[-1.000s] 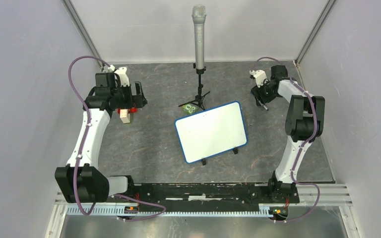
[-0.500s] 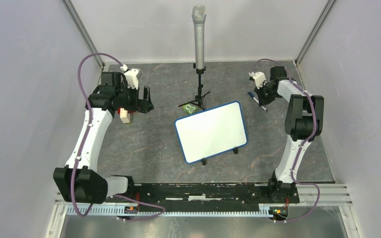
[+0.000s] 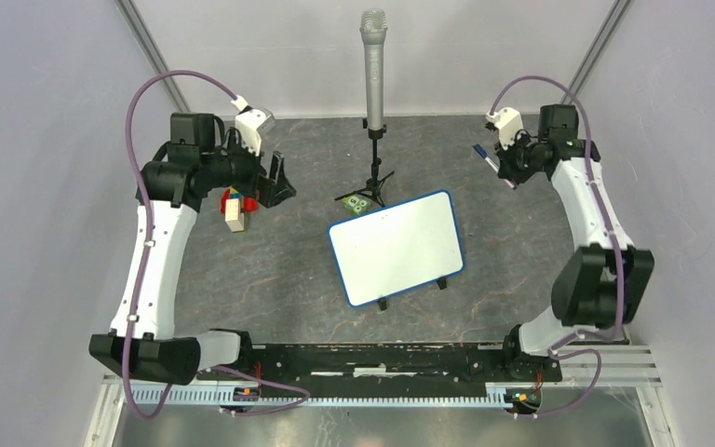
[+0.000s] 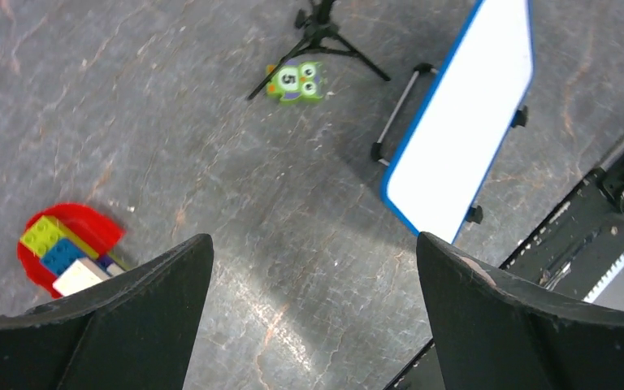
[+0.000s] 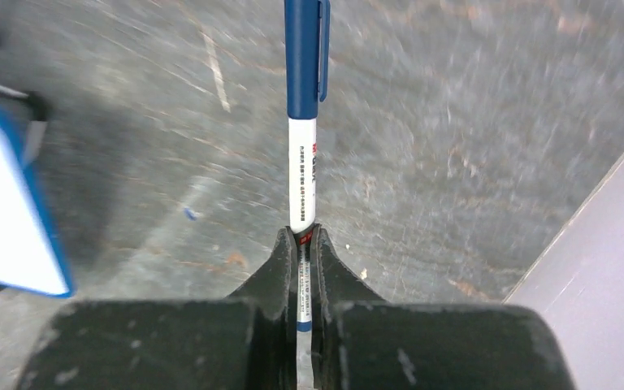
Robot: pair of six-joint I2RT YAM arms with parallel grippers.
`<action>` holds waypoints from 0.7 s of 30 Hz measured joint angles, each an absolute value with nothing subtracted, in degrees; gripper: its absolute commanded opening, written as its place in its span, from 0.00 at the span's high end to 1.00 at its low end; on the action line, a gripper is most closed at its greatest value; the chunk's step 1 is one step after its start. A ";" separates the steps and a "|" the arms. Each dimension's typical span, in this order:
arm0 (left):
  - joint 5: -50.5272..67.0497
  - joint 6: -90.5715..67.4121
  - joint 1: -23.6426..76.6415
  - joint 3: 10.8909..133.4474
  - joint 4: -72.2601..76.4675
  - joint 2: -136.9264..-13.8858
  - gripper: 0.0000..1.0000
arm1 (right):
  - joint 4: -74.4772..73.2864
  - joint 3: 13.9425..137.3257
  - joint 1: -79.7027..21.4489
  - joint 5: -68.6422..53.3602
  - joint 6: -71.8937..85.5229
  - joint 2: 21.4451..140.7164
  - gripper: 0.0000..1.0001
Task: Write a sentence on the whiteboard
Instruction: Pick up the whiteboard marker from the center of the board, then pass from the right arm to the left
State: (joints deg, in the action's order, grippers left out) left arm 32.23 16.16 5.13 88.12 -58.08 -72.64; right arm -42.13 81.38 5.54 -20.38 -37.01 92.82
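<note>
The whiteboard [image 3: 396, 247] leans on its small black feet mid-table, blue-edged, its face plain white; no sentence shows on it. It also appears in the left wrist view [image 4: 463, 122] and at the left edge of the right wrist view [image 5: 0, 203]. My right gripper [image 3: 505, 166] [image 5: 302, 234] hangs at the back right, off the floor. It is shut on a white marker [image 5: 302, 162] [image 3: 484, 156] whose blue cap points away from the fingers. My left gripper [image 3: 275, 182] [image 4: 313, 244] hovers at the back left, open, with nothing between its fingers.
A microphone on a tripod [image 3: 373, 65] stands at the back centre, with a green owl card [image 3: 357, 203] [image 4: 294, 81] by its legs. A red bowl of bricks [image 3: 239, 200] [image 4: 65, 248] and a wooden block [image 3: 234, 217] lie under the left arm. Walls close in on three sides.
The right gripper shut on the marker on the floor, then lifted it up and toward the back. The left arm rose and turned its open gripper rightward.
</note>
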 measured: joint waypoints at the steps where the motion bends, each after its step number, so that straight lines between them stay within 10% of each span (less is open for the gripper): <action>1: 32.64 16.75 6.00 88.92 -58.50 -72.34 0.00 | -43.55 82.13 4.89 -21.98 -37.30 90.45 1.00; 21: 17.37 42.44 44.77 92.75 -60.53 -67.29 0.09 | -51.53 68.16 -22.22 -49.65 -26.28 70.11 1.00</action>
